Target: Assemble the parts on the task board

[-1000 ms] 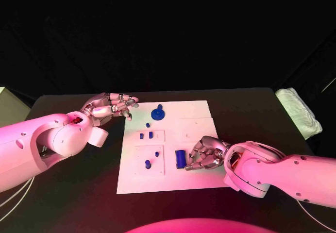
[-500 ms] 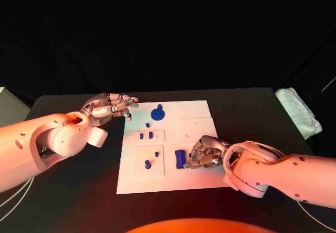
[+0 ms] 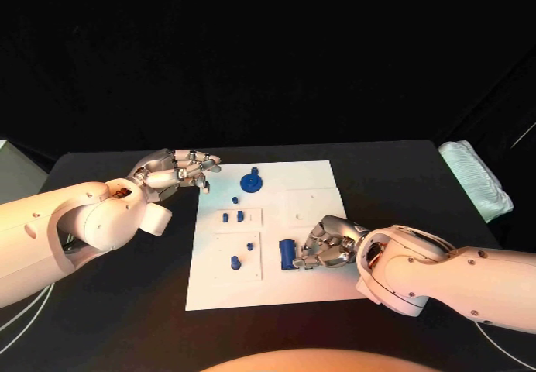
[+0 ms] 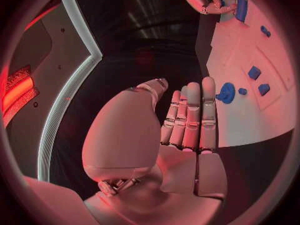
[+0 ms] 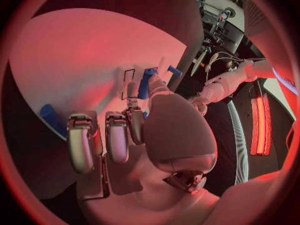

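Right hand (image 3: 325,246) is curled over the white rectangular task board (image 3: 316,285), fingers above the blue oblong block (image 3: 288,253), not touching or gripping it. Left hand (image 3: 173,172) hovers spread, empty, beside board. Risk: partial pinch lets block slip or tilt during lift.

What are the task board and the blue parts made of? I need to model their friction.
Task board: looks like matte white plastic or card, flat, without glare. Blue parts, such as the round one: probably moulded or printed plastic, uniform colour, dull finish. Neither can be confirmed.
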`<state>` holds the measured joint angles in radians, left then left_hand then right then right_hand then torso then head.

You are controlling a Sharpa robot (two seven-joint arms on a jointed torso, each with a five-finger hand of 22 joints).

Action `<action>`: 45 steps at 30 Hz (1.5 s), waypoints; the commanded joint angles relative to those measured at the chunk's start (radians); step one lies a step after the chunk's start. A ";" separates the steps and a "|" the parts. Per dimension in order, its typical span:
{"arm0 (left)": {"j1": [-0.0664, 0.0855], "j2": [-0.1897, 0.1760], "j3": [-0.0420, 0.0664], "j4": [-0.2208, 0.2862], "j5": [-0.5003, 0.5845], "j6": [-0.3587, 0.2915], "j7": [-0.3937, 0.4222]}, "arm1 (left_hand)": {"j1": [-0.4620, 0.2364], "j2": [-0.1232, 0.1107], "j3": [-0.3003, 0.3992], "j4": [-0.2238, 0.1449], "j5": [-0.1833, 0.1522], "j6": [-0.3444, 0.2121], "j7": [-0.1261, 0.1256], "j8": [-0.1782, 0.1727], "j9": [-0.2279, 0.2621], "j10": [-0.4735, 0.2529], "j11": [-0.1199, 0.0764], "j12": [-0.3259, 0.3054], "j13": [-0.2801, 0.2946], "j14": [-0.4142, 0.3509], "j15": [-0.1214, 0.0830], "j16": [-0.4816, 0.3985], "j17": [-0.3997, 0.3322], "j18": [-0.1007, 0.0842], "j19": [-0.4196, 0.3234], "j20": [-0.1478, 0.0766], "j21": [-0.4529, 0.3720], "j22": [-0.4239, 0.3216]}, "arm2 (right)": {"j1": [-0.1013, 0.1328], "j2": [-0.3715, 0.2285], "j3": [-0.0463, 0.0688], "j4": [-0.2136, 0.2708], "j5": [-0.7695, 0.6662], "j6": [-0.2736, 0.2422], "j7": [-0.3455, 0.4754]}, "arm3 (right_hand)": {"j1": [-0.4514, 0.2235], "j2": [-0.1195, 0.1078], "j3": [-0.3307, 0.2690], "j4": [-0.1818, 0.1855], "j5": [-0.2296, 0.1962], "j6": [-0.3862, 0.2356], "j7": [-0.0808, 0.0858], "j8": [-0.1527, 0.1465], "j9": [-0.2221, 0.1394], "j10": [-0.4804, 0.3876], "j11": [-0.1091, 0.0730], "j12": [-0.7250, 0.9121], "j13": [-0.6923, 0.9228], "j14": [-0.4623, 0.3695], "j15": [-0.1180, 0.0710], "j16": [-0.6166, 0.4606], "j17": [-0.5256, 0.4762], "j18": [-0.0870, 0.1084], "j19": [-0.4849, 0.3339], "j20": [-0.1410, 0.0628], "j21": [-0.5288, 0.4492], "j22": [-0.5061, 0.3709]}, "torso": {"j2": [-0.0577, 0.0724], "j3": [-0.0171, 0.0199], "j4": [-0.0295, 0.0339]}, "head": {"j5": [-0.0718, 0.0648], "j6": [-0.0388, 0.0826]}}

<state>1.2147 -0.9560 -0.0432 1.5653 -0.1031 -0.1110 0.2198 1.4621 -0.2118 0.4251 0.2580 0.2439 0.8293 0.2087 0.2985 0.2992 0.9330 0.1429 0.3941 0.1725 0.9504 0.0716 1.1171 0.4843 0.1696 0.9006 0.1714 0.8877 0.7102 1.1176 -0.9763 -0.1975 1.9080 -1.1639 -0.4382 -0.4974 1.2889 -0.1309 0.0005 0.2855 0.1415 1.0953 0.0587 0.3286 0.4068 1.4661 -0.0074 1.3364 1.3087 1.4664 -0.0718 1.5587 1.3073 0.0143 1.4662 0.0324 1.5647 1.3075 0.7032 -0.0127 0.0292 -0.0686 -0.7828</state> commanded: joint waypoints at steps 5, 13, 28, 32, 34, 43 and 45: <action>0.000 0.002 0.001 0.000 0.003 0.018 0.004 | 0.002 0.005 0.003 0.006 0.001 -0.005 0.000 0.004 -0.001 -0.007 0.002 0.006 0.002 0.003 0.004 -0.005 0.001 0.014 0.004 0.000 -0.005 -0.002 | -0.001 -0.030 0.000 0.026 0.041 -0.061 0.098 | 0.014 -0.015 0.008 -0.003 0.005 -0.004 0.003 -0.005 -0.002 0.037 -0.008 0.001 0.142 0.100 -0.007 0.003 0.245 -0.014 0.105 -0.006 0.006 0.263 | -0.001 -0.0003 0.0004 | -0.003 0.002; 0.000 0.004 0.000 -0.001 0.005 0.019 0.017 | 0.005 0.004 0.001 0.007 0.000 -0.006 -0.001 0.005 -0.002 -0.008 0.002 0.007 0.002 0.002 0.004 -0.005 0.002 0.014 0.004 0.000 -0.006 -0.002 | 0.023 -0.132 0.001 0.064 0.122 -0.139 0.246 | 0.059 -0.024 0.027 -0.005 0.004 -0.064 0.027 -0.036 -0.012 0.032 0.012 0.002 0.146 0.098 0.009 -0.002 0.237 -0.014 0.105 0.005 0.006 0.263 | -0.004 -0.0015 -0.0002 | -0.017 0.008; -0.011 -0.005 0.000 0.011 0.014 0.027 0.052 | 0.000 -0.006 -0.019 0.019 -0.001 -0.003 -0.008 0.010 -0.003 0.023 -0.008 0.040 0.015 0.004 -0.002 -0.005 0.005 0.015 0.005 -0.003 -0.011 -0.004 | 0.039 -0.308 -0.002 0.062 -0.100 -0.059 0.111 | 0.055 -0.040 0.021 0.003 0.003 -0.034 0.021 -0.021 -0.005 0.025 0.009 -0.018 0.138 0.098 0.009 -0.002 0.237 -0.014 0.105 0.009 0.006 0.263 | -0.006 -0.0012 -0.0042 | -0.037 0.014; -0.015 -0.005 0.000 0.013 0.015 0.028 0.053 | 0.000 -0.006 -0.019 0.020 -0.001 -0.003 -0.008 0.011 -0.003 0.024 -0.008 0.042 0.015 0.004 -0.002 -0.005 0.005 0.015 0.005 -0.003 -0.011 -0.004 | 0.027 -0.308 -0.003 0.062 -0.144 -0.043 0.054 | 0.039 -0.042 0.015 0.006 0.003 -0.028 0.018 -0.017 -0.002 0.021 0.007 -0.031 0.131 0.096 0.007 -0.006 0.229 -0.014 0.105 0.008 0.006 0.263 | -0.005 -0.0009 -0.0020 | -0.041 0.013; -0.016 -0.006 0.000 0.013 0.015 0.029 0.053 | 0.000 -0.006 -0.019 0.020 -0.001 -0.003 -0.008 0.011 -0.003 0.024 -0.008 0.042 0.015 0.004 -0.002 -0.005 0.005 0.015 0.005 -0.003 -0.011 -0.004 | 0.021 -0.305 -0.004 0.059 -0.157 -0.039 0.035 | 0.037 -0.041 0.015 0.006 0.004 -0.026 0.018 -0.016 -0.002 0.020 0.007 -0.032 0.131 0.096 0.007 -0.006 0.230 -0.014 0.105 0.008 0.006 0.263 | -0.004 -0.0010 -0.0010 | -0.041 0.013; -0.018 -0.008 0.000 0.013 0.015 0.029 0.051 | 0.000 -0.006 -0.020 0.020 -0.001 -0.003 -0.009 0.011 -0.003 0.025 -0.008 0.043 0.016 0.004 -0.002 -0.005 0.005 0.015 0.005 -0.003 -0.011 -0.005 | -0.001 -0.268 -0.006 0.036 -0.201 -0.028 -0.031 | 0.027 -0.040 0.013 0.006 0.004 -0.019 0.015 -0.012 0.001 0.021 0.004 -0.030 0.132 0.097 0.005 -0.005 0.231 -0.014 0.105 0.007 0.006 0.263 | -0.003 -0.0010 -0.0009 | -0.040 0.009; -0.018 -0.008 0.000 0.013 0.015 0.029 0.051 | 0.000 -0.006 -0.020 0.020 -0.001 -0.003 -0.009 0.011 -0.003 0.025 -0.008 0.043 0.016 0.004 -0.002 -0.005 0.005 0.015 0.005 -0.003 -0.011 -0.005 | -0.006 -0.260 -0.006 0.032 -0.209 -0.026 -0.040 | 0.026 -0.039 0.013 0.006 0.004 -0.018 0.014 -0.011 0.001 0.022 0.004 -0.029 0.132 0.097 0.004 -0.005 0.232 -0.014 0.105 0.006 0.006 0.263 | -0.003 -0.0008 -0.0009 | -0.040 0.009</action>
<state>1.1966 -0.9644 -0.0436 1.5754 -0.0952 -0.1009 0.2553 1.4621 -0.2118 0.4084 0.2747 0.2439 0.8257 0.2051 0.3044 0.2974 0.9494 0.1339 0.4335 0.1874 0.9504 0.0716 1.1171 0.4883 0.1695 0.9006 0.1714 0.8838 0.7068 1.1155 -1.2403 -0.2029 1.9416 -1.3200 -0.4914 -0.4890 1.3225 -0.1698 0.0167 0.2883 0.1415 1.0705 0.0729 0.3131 0.4063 1.4660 -0.0001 1.3090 1.3086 1.4663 -0.0645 1.5587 1.3073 0.0143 1.4662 0.0324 1.5647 1.3079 0.6998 -0.0134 0.0281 -0.1091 -0.7724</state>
